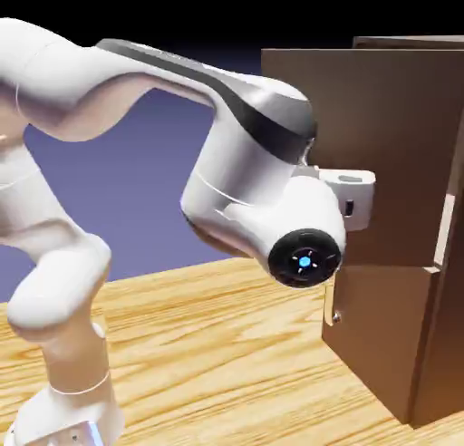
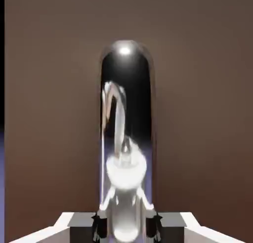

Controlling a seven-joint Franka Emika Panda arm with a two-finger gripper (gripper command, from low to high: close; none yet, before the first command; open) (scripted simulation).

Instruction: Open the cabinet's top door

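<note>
The tabletop (image 1: 208, 349), pale wood with wavy yellow-brown grain, extends beneath a plain blue-violet backdrop (image 1: 181, 181) that darkens to black above. On the exterior view's right stands the dark brown cabinet (image 1: 444, 372), its top door (image 1: 362, 113) ajar, projecting beyond the shorter lower door (image 1: 376, 335); a pale strip (image 1: 445, 228) shows beside the upper panel. The hand (image 2: 126, 228) is clamped on the top door's long silver handle (image 2: 125, 64), one fingertip on either side of the bar. In the exterior view the fingertips and this handle are hidden behind the wrist and hand housing, and the picture's right edge cuts off part of the cabinet. The lower handle (image 1: 330, 299) is partly covered by the arm (image 1: 254, 154). In the hand view, bright glare and reflections blur the handle's lower part, and the panel fills nearly the whole field, its edge bordered by a narrow strip of black and violet at the left. Bare wood lies between the robot's base (image 1: 68, 408) and the cabinet; the wrist is close to the upper panel.
</note>
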